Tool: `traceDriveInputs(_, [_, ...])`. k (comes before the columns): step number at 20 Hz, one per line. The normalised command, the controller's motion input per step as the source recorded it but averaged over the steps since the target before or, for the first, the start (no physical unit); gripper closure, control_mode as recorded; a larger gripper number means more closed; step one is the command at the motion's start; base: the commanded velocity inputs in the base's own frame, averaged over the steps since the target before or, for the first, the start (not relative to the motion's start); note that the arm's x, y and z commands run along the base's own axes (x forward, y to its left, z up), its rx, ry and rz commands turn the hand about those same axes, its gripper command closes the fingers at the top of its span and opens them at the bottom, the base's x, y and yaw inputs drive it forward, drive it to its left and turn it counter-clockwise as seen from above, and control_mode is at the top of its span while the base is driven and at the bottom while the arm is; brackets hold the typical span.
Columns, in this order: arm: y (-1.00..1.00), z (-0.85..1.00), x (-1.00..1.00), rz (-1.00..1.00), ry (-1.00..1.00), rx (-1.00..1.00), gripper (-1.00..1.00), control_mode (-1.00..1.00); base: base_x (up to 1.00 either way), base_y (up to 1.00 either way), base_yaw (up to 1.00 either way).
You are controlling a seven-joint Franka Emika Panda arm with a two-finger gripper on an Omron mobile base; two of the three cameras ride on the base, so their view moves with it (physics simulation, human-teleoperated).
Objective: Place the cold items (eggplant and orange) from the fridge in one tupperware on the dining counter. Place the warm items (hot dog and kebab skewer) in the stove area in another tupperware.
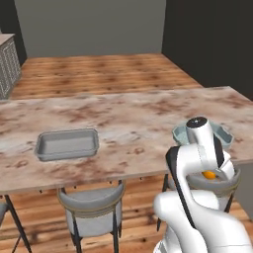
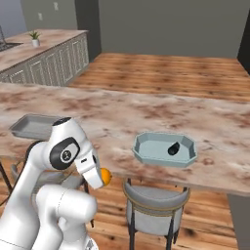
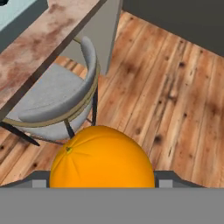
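My gripper (image 2: 97,175) is shut on the orange (image 3: 101,159), a bright ball that also peeks out beside my arm (image 1: 209,174) (image 2: 105,177). I hold it low, just in front of and below the dining counter's (image 1: 128,118) near edge. On the counter a pale blue tupperware (image 2: 146,146) holds the dark eggplant (image 2: 173,149); in the left base view my arm partly hides that tupperware (image 1: 225,136). Another tupperware (image 1: 66,144), a shallow grey tray with nothing in it, lies further left on the counter (image 2: 29,124).
Grey round-backed chairs (image 1: 91,200) (image 2: 156,197) (image 3: 57,105) are tucked under the counter's front edge, one right below the orange. Wood floor (image 3: 175,87) spreads beneath and beyond. Pale cabinets (image 2: 49,58) with a small plant (image 2: 34,38) stand far left.
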Motion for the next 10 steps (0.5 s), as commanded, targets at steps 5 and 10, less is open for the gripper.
traceDriveInputs(5, [0.00, 0.00, 0.00, 0.00, 0.00, 0.00, 1.00, 1.00, 0.50, 0.00, -0.17])
traceDriveInputs(10, [-0.09, 0.15, 0.08, -0.06, -0.03, 0.03, 1.00, -1.00, 0.25, 0.00, -0.09])
